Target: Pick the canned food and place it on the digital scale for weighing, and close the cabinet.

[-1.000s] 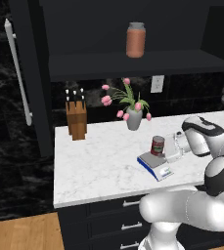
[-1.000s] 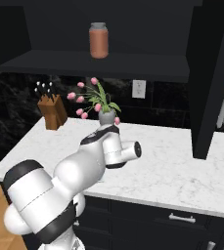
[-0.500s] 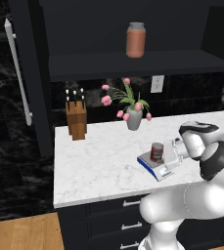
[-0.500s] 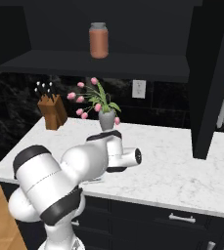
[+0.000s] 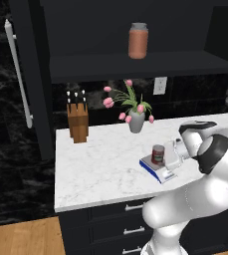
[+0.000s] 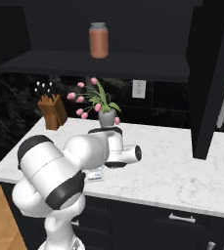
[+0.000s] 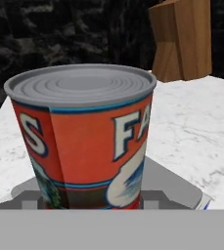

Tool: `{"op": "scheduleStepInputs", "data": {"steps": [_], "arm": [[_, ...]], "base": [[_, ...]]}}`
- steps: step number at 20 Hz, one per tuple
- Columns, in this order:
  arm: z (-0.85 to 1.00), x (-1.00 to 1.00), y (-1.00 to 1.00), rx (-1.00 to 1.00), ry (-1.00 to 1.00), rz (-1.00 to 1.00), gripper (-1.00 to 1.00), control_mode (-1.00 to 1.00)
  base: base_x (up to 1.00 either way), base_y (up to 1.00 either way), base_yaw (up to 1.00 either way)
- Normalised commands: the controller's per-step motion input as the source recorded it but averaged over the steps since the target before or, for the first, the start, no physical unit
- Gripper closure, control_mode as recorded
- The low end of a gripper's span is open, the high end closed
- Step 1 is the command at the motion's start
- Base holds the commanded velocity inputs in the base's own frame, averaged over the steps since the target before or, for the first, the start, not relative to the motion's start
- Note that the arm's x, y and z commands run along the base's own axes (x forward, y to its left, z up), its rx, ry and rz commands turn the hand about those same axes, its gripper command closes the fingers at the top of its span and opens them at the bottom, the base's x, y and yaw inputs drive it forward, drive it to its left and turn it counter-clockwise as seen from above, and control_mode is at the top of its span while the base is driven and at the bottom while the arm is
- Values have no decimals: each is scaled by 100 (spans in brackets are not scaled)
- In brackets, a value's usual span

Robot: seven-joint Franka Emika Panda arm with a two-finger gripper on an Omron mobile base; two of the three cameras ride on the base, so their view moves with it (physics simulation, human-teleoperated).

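We see the canned food (image 5: 158, 154) standing upright on the digital scale (image 5: 158, 171), directly ahead of the gripper (image 5: 171, 154); whether its fingers grip the tin or stand apart from it we cannot tell. We judge placement done or nearly so. The cabinet (image 5: 30, 79) door remains open, its shelf holding a terracotta jar (image 5: 138, 40).

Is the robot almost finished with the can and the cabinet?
Partly. The can already stands upright on the scale, so the weighing step looks done. The gripper sits right beside the can, and the pictures don't settle whether it is gripping it. Left to do: the cabinet door hangs open, with the shelf and jar exposed, so it needs closing.
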Motion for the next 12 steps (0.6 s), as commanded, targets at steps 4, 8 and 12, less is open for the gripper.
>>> {"op": "scheduleStepInputs", "data": {"steps": [4,8,12], "arm": [[0,0,31,-6,-1,0,100,-100],[-7,-1,22,-5,0,0,100,-100],[-19,-1,-2,0,0,0,-100,-100]], "base": [[0,0,0],[0,0,0],[0,0,0]]}}
